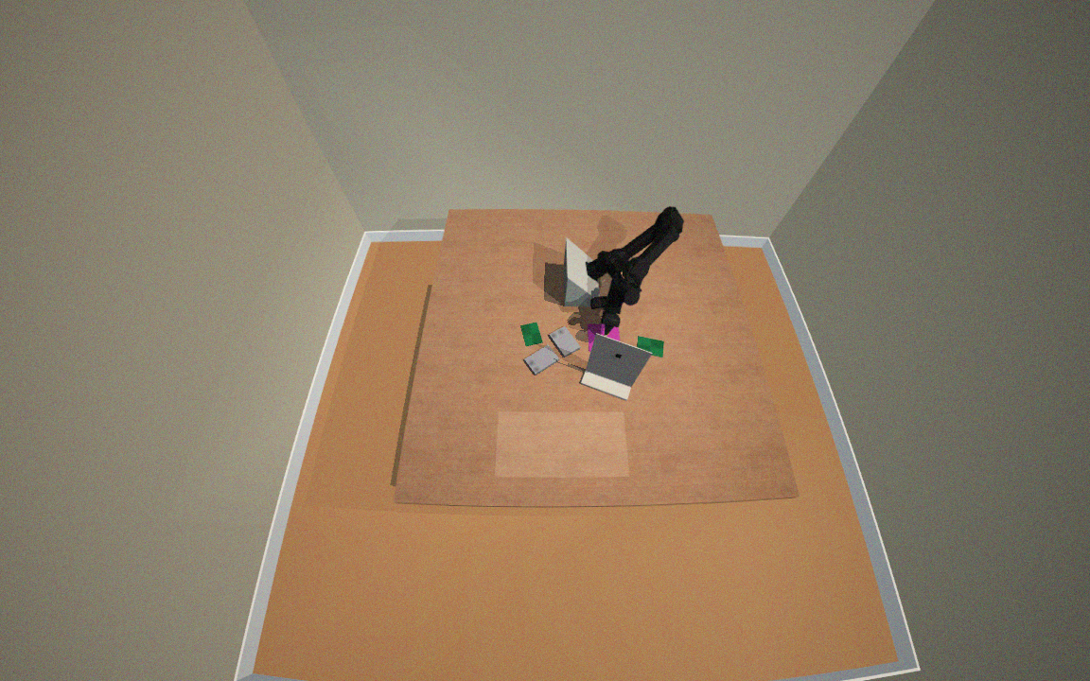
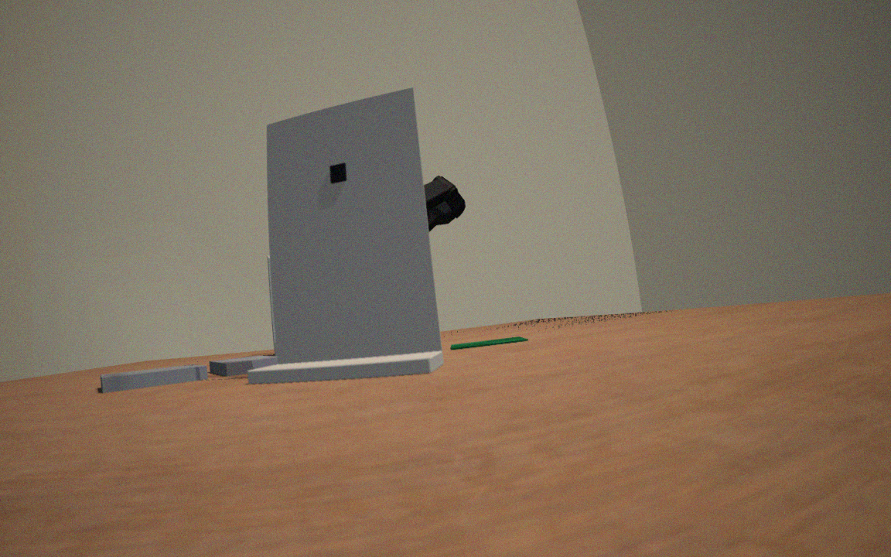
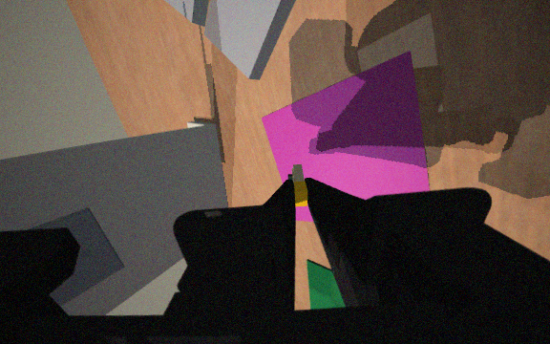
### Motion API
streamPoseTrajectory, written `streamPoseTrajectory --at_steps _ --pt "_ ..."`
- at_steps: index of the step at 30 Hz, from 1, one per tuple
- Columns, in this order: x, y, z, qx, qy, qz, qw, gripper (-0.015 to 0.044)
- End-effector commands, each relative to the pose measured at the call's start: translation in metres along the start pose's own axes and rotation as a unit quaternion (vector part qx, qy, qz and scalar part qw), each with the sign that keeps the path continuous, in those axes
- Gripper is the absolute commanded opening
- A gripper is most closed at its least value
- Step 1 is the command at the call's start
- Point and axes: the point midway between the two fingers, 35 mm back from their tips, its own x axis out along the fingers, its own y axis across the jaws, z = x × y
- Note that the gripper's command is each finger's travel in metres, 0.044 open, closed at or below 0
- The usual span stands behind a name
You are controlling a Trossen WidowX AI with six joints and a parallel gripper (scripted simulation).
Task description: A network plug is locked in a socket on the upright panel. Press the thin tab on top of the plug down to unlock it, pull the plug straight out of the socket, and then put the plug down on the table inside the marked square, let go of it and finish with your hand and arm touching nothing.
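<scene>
The network plug (image 3: 298,174), a small grey piece with a yellow part, is between my fingertips in the wrist view. My gripper (image 3: 298,184) (image 1: 609,329) is shut on it and points down, above the magenta marked square (image 3: 375,177) (image 1: 594,338). How high the plug is above the square is hard to tell. The upright grey panel (image 1: 619,362) (image 2: 352,277) (image 3: 170,172) stands beside the square, to the left in the wrist view. The plug is out of its socket. In the exterior view the panel hides the plug and the fingertips.
Two flat grey boxes (image 1: 563,340) (image 1: 541,360) lie left of the panel. Green pieces (image 1: 530,334) (image 1: 650,346) lie on either side; one shows in the wrist view (image 3: 324,287). A pale upright board (image 1: 576,272) stands behind, close to the arm. A thin cable runs by the panel's foot.
</scene>
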Motion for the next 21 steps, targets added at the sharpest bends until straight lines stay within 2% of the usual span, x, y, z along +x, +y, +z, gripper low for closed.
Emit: streamPoseTrajectory --at_steps 1,21 --pt "0.004 -0.006 0.003 0.005 -0.003 -0.003 1.0 0.0" --pt "0.017 -0.018 0.0 0.007 0.0 -0.002 1.0 0.0"
